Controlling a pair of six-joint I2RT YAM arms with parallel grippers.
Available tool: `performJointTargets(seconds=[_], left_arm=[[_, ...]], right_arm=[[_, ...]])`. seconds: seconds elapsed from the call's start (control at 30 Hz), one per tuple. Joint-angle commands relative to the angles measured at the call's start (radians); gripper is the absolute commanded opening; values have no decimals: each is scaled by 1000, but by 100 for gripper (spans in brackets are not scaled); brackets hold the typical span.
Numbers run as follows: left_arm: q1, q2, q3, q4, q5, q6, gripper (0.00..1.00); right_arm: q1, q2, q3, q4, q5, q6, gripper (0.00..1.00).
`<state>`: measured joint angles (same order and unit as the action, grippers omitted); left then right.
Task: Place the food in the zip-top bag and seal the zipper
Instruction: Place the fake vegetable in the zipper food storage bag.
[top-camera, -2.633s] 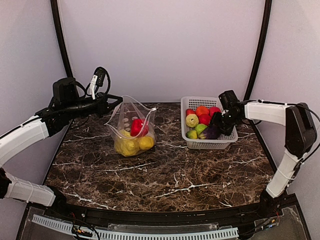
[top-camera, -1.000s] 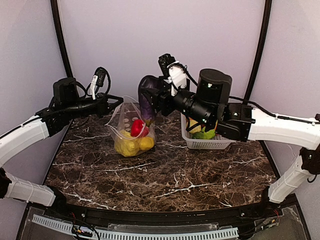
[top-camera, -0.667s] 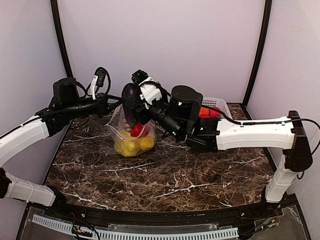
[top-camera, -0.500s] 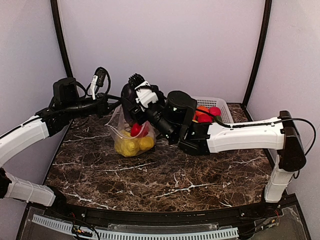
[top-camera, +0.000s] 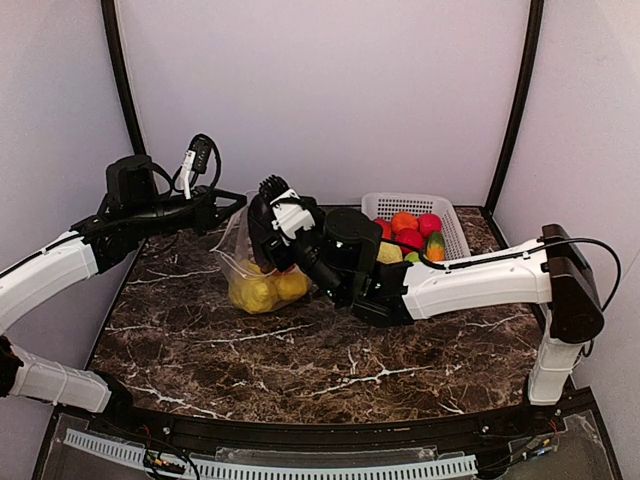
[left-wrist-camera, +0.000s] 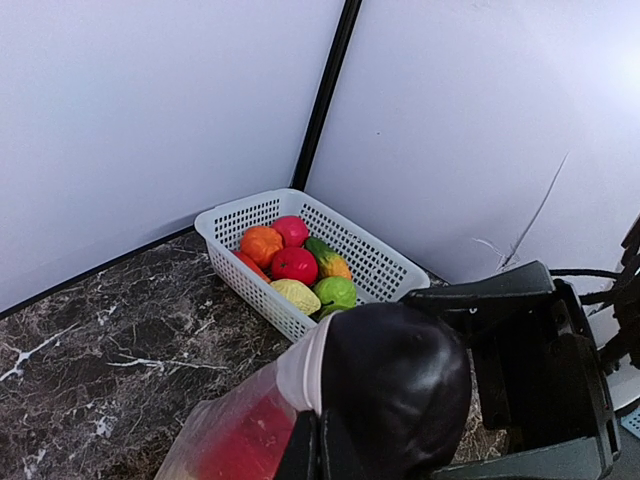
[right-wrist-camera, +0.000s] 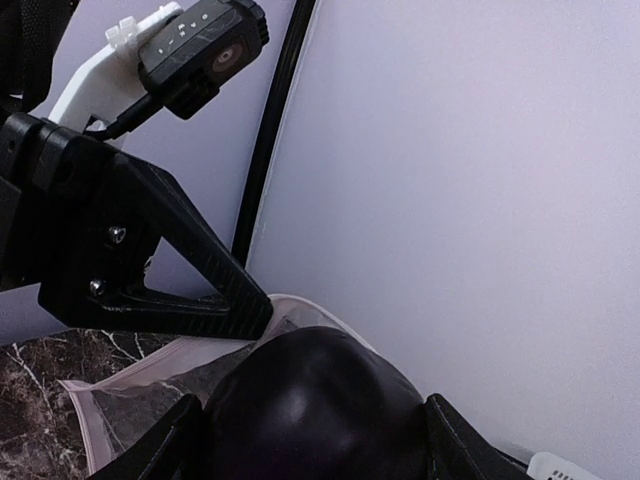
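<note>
The dark purple toy eggplant (right-wrist-camera: 305, 385) is only partly shown. The right wrist view cuts off its lower half, and from above the right arm covers most of it, so whether it touches the food below cannot be told. It sits at the mouth of the clear dotted zip-top bag (top-camera: 236, 255), clamped between the two fingers of the right gripper (right-wrist-camera: 310, 450), one on each side.

The pale pinkish zipper strip (right-wrist-camera: 150, 368) shows only along the near rim. The left gripper (top-camera: 228, 203) has its jaws pinched together on that rim, holding the mouth up.

Inside the bag lie yellow toy fruits (top-camera: 258, 292) and a red piece (left-wrist-camera: 235, 445), blurred by the plastic. To the right, the white lattice basket (top-camera: 452, 232) holds orange, red, yellow-green and green toys. Both stand on the dark marble table (top-camera: 300, 350).
</note>
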<state>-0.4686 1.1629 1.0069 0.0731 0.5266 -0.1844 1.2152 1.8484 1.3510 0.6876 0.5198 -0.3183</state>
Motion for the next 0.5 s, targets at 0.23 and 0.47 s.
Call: performJointTargets(seconds=[0.23, 0.47], left_arm=[[-2, -34, 5, 36, 19, -3, 1], [-2, -34, 5, 39, 22, -8, 1]], right_arm=[[7, 53, 71, -203, -33, 142, 38], [6, 114, 196, -391, -74, 208, 40]])
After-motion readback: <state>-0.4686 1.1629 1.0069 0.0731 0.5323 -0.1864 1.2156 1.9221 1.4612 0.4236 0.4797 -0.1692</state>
